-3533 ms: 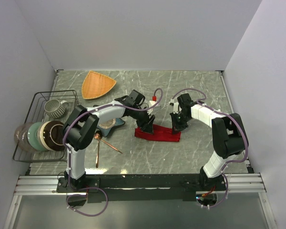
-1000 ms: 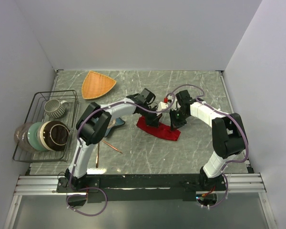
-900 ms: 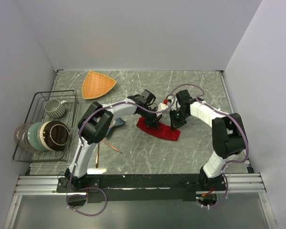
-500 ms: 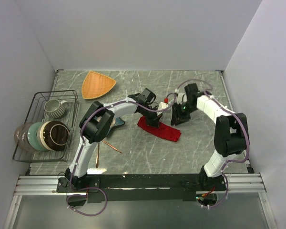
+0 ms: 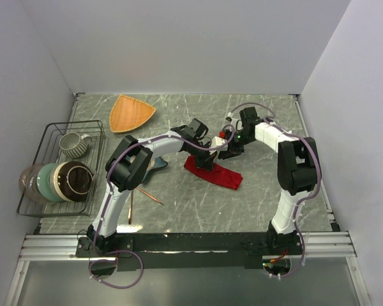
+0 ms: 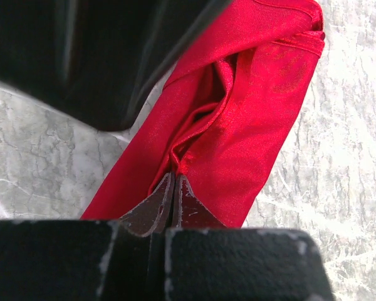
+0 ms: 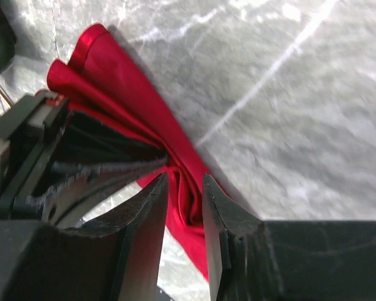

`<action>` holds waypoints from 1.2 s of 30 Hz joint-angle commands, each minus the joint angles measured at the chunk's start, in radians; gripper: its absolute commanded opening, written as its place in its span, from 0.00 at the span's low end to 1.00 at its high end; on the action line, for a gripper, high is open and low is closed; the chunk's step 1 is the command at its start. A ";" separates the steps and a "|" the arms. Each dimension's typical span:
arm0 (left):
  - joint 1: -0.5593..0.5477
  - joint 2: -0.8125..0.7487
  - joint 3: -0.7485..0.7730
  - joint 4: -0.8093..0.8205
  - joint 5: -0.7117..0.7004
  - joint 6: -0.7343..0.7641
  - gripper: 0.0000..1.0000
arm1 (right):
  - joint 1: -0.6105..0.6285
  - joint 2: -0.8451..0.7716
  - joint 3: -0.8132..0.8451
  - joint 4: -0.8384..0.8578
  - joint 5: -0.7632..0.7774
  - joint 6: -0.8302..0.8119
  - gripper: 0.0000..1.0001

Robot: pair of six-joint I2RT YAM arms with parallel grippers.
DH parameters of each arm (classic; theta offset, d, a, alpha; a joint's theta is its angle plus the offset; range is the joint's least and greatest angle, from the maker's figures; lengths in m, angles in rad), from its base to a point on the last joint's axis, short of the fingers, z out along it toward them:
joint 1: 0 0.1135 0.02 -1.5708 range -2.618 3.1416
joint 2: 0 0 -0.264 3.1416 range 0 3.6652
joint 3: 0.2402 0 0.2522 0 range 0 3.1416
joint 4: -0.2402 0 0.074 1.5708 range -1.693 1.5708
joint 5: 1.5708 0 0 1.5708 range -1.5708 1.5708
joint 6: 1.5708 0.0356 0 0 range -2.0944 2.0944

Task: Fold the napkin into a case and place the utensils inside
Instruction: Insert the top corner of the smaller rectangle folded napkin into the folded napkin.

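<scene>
The red napkin (image 5: pixel 218 173) lies on the table as a narrow folded strip running down to the right. My left gripper (image 5: pixel 206 159) is shut on a raised pleat at the strip's upper left end, and its tips (image 6: pixel 174 179) pinch the red napkin (image 6: pixel 257 119). My right gripper (image 5: pixel 225 151) stands open just beside it. Its jaws are still in the air above and behind the napkin (image 7: pixel 109 72), close to the left fingers (image 7: pixel 106 170). Two copper utensils (image 5: pixel 140 194) lie at the lower left, beside the left arm.
A blue star-shaped dish (image 5: pixel 158 165) sits partly under the left arm. An orange triangular plate (image 5: pixel 130 113) lies at the back left. A wire rack (image 5: pixel 51 134) with a mug and bowls stands along the left edge.
My right gripper opened, let go of the napkin and swung up and left toward the left gripper's grip point. The left gripper has closed on the cloth.
</scene>
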 commanded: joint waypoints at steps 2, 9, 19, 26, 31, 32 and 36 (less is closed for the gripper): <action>-0.006 -0.016 -0.029 -0.021 -0.001 0.022 0.01 | 0.017 0.057 0.023 0.106 -0.047 0.001 0.36; -0.009 -0.027 -0.046 -0.013 -0.006 0.018 0.01 | 0.054 0.134 0.092 0.100 -0.049 -0.056 0.36; -0.007 -0.056 -0.079 0.002 -0.009 0.010 0.01 | 0.083 0.182 0.086 0.055 -0.141 -0.099 0.30; -0.007 -0.085 -0.105 0.008 0.000 0.001 0.01 | 0.109 0.175 0.033 0.049 -0.166 -0.110 0.17; -0.029 -0.165 -0.170 0.031 -0.007 0.026 0.01 | 0.140 0.163 -0.001 0.066 -0.182 -0.102 0.00; -0.036 -0.174 -0.191 0.036 -0.013 0.026 0.01 | 0.143 0.160 -0.006 0.066 -0.187 -0.102 0.00; -0.046 -0.211 -0.222 0.063 -0.017 -0.005 0.01 | 0.157 0.152 -0.019 0.058 -0.215 -0.117 0.00</action>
